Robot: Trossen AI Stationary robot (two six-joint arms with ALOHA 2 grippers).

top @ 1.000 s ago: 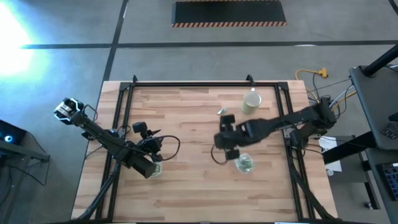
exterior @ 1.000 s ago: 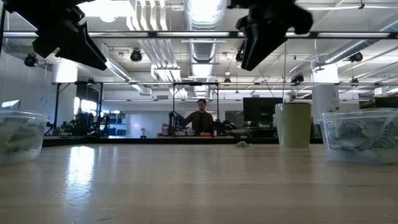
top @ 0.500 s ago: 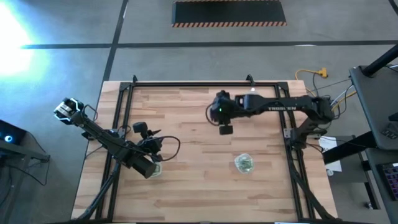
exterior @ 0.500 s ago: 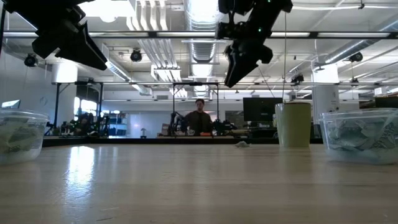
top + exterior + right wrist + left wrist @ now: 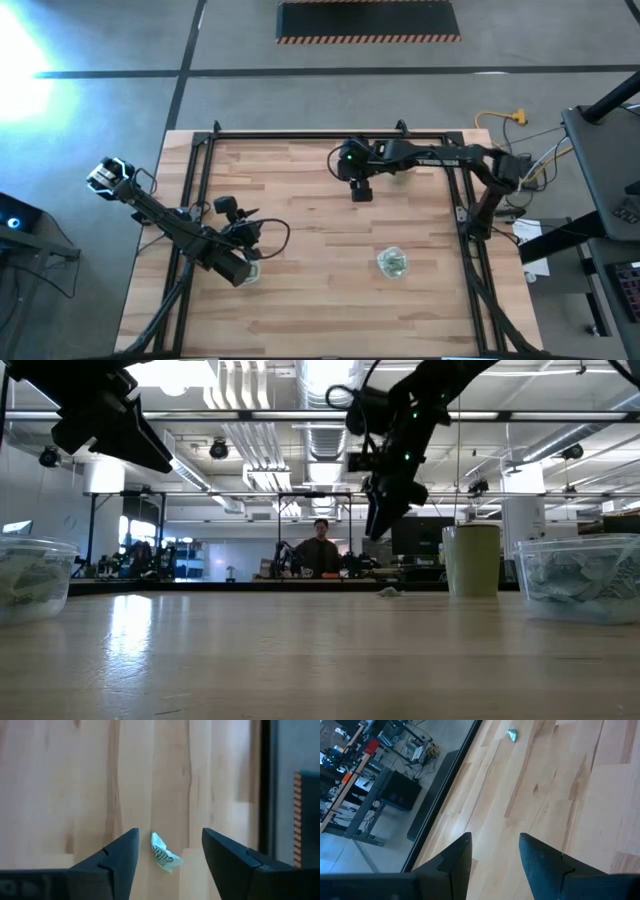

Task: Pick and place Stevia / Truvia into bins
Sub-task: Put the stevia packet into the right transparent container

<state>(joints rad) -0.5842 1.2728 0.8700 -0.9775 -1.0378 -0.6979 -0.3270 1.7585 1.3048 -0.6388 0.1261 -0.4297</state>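
One loose green-and-white sachet (image 5: 165, 855) lies crumpled on the bare wood near the table's far edge; it also shows small as the sachet (image 5: 388, 592) and the sachet (image 5: 512, 735). My right gripper (image 5: 170, 834) hangs open above it, a finger on either side, touching nothing; in the low view the right gripper (image 5: 378, 530) is well clear of the table. The right clear tub (image 5: 392, 263) and the left clear tub (image 5: 30, 578) each hold several sachets. My left gripper (image 5: 495, 840) is open and waits over bare wood beyond the left tub (image 5: 250, 275).
A beige round cup (image 5: 472, 560) stands just right of the loose sachet, partly under my right arm (image 5: 440, 158) in the high view. A dark metal frame (image 5: 300, 135) borders the table's far and side edges. A person stands in the room beyond.
My right gripper has swung from beside the right tub toward the table's far edge and come down somewhat, ending above the loose sachet. The left arm, the tubs and the sachet have stayed put.
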